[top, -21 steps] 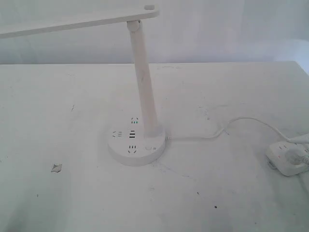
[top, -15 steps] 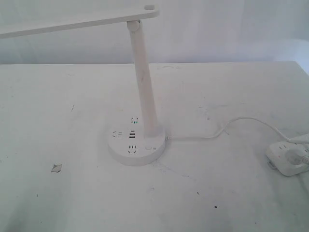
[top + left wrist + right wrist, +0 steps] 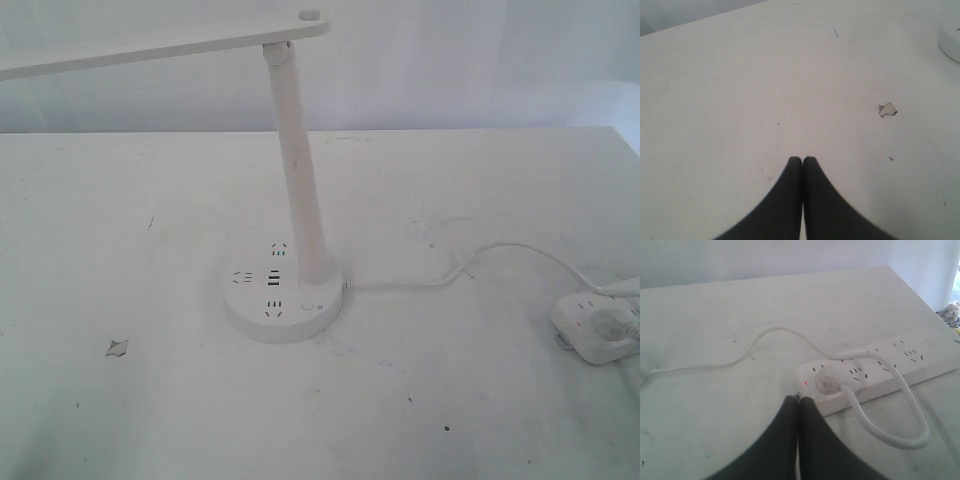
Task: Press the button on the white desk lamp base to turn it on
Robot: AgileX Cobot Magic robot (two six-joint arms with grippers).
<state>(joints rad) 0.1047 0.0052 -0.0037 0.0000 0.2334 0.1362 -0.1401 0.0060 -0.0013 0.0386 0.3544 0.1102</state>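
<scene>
Nothing has shifted in the exterior view since a moment ago: the lamp sits exactly where it was, and no arm has come into that shot. So, the white desk lamp base [image 3: 283,300] rests flat on the counter [image 3: 480,180], roughly mid-scene, with its slim stem [image 3: 300,180] leaning up and slightly left to the long flat head [image 3: 150,45] that stretches off the left edge. On top of the base, dark socket slots [image 3: 272,278] cluster left of the stem's foot, and the button [image 3: 307,306] sits on the near side, just in front of the stem and right of the nearest socket, untouched. A white cord [image 3: 500,250] runs from the base's right side in a loose curve over to the power strip [image 3: 590,335] at the far right edge of the counter. A small chip [image 3: 118,347] in the counter surface shows near left of the base. Over to the left wrist view: the left fingers [image 3: 787,195] are pressed together, tips touching, pinching nothing, hovering above bare counter with that chip [image 3: 887,109] ahead and a sliver of the base [image 3: 951,42] at the frame's corner, well apart from the tips. Right wrist view now: the right fingers [image 3: 782,435] are likewise pressed together and empty, pointing at the power strip [image 3: 900,360], where a white plug [image 3: 830,380] is seated and a tiny red light [image 3: 805,384] glows just beside it. Both pairs of fingers are well away from the button.
</scene>
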